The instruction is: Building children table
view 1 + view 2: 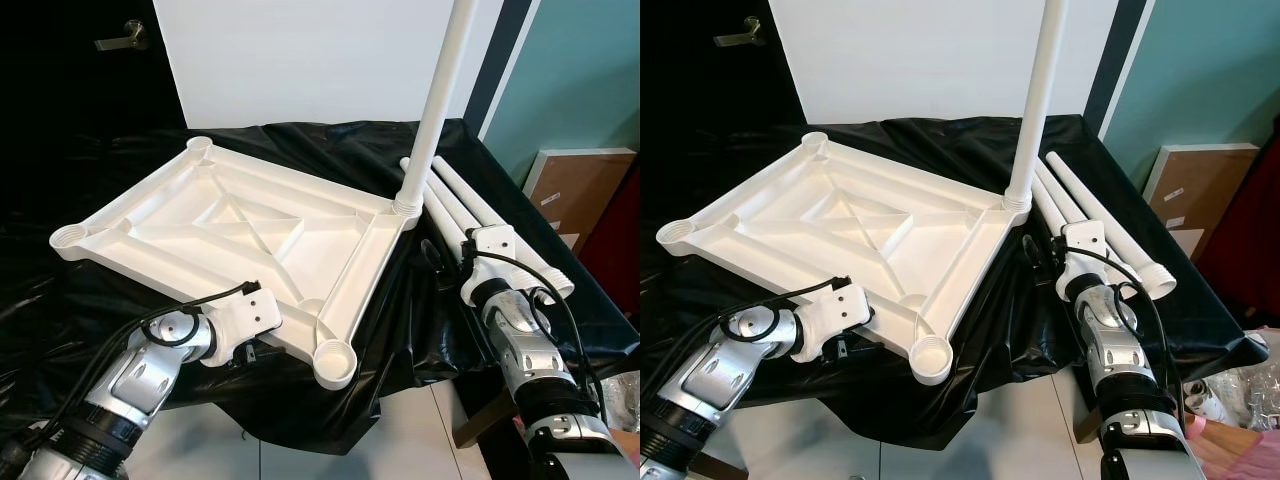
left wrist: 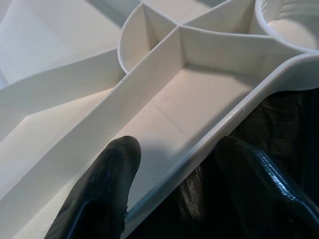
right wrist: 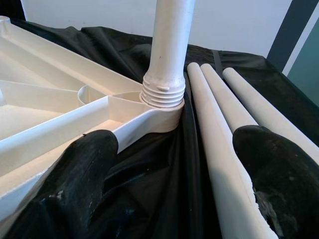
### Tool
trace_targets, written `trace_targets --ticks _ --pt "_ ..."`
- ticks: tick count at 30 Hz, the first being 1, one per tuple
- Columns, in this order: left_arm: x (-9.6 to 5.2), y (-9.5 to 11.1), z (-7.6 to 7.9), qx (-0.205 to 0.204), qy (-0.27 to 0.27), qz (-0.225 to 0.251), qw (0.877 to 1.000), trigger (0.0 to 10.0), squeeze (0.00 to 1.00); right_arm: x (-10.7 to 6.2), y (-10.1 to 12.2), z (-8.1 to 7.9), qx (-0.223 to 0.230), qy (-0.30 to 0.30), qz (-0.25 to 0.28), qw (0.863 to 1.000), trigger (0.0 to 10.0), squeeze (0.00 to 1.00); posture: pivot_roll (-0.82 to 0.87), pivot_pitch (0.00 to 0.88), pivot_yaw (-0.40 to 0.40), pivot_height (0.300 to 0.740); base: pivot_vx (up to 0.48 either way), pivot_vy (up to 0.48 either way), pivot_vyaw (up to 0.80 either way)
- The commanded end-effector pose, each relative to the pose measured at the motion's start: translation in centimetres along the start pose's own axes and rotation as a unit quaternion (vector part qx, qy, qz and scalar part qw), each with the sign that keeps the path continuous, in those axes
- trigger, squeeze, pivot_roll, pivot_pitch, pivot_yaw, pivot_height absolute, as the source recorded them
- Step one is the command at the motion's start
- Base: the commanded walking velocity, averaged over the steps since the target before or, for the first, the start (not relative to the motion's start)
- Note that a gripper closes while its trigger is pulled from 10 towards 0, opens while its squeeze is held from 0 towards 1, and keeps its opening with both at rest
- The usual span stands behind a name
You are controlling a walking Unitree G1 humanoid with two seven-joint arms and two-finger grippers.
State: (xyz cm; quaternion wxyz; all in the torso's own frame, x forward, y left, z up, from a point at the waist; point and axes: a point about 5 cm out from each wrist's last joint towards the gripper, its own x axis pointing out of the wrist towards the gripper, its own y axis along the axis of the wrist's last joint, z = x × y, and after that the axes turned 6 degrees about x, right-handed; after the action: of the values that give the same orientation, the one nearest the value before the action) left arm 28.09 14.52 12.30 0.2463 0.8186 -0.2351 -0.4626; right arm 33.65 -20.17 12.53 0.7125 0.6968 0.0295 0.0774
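The white table top (image 1: 230,225) lies upside down on a black-covered surface. One white leg (image 1: 440,90) stands upright, screwed into the right corner socket (image 3: 162,97). Three loose legs (image 1: 480,210) lie side by side to its right. The near socket (image 1: 335,360), left socket (image 1: 70,238) and far socket (image 1: 198,147) hold nothing. My left gripper (image 2: 179,174) is open at the near rim (image 2: 234,119), one finger over the inside, the other outside. My right gripper (image 3: 174,169) is open and points at the upright leg's base, one finger (image 3: 279,169) above a loose leg.
The black cover (image 1: 400,330) hangs over the front edge down to a light tiled floor (image 1: 400,440). A white panel (image 1: 300,50) stands behind, with a dark door and handle (image 1: 122,38) at the far left. A cardboard box (image 1: 575,190) leans at the right.
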Motion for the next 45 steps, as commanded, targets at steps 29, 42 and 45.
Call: trace_targets --ticks 29,42,45 --pt "1.7 1.6 -4.3 -0.055 0.113 0.003 0.992 0.0 0.0 -1.1 -0.1 0.6 -0.003 -0.018 -0.001 1.0 10.0 0.0 -0.05 0.044 0.018 0.74 0.0 0.0 0.0" --pt "2.6 3.2 -2.3 -0.02 0.053 0.045 0.997 10.0 0.84 -0.7 0.1 0.2 -0.002 -0.013 0.0 1.0 10.0 0.0 -0.04 0.054 0.008 0.74 0.0 0.0 0.0" --pt "2.5 3.8 -2.2 -0.014 0.037 0.066 0.997 10.0 1.0 -0.8 0.1 0.3 -0.002 -0.013 0.0 1.0 10.0 0.0 -0.04 0.058 0.008 0.74 0.0 0.0 0.0"
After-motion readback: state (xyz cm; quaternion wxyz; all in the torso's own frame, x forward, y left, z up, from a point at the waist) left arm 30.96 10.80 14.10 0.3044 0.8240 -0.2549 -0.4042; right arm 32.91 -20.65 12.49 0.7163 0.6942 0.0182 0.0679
